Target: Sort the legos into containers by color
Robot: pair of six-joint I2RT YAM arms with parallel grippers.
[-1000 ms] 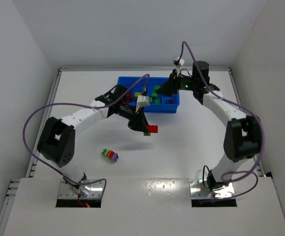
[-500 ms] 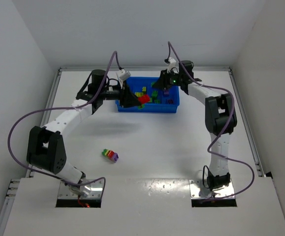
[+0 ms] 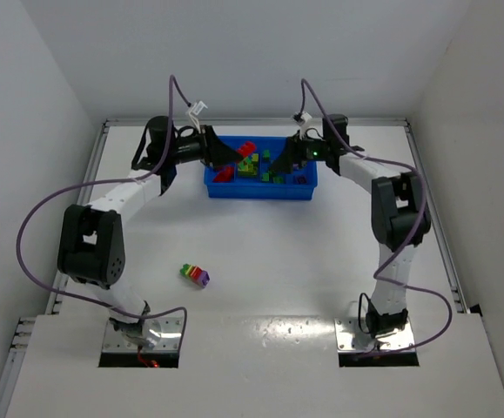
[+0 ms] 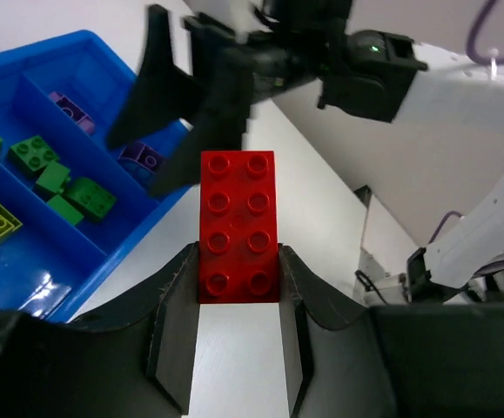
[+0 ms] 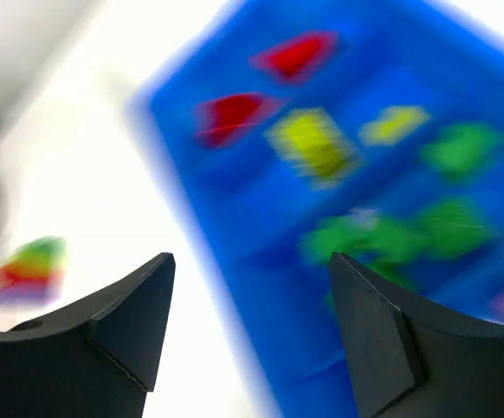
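Observation:
My left gripper [image 4: 238, 261] is shut on a red two-by-four lego [image 4: 238, 226], which it holds in the air over the left part of the blue tray [image 3: 260, 193]. The same red lego [image 3: 247, 148] shows from above. My right gripper [image 5: 252, 261] is open and holds nothing. It hangs over the tray's right half [image 3: 279, 165], and that wrist view is blurred. The compartments hold red legos [image 5: 230, 113], yellow legos [image 5: 312, 144], green legos [image 4: 90, 196] and purple legos [image 4: 143, 157]. A multicolour stack [image 3: 195, 275] lies on the table nearer the arms.
The tray stands at the back of the white table, near the far wall. Both arms reach across to it from either side, their purple cables arching above. Low rails run along the table's left and right edges.
My left arm carried the red lego from mid-table back to above the tray's left side. My right gripper, shut before, has opened over the tray.

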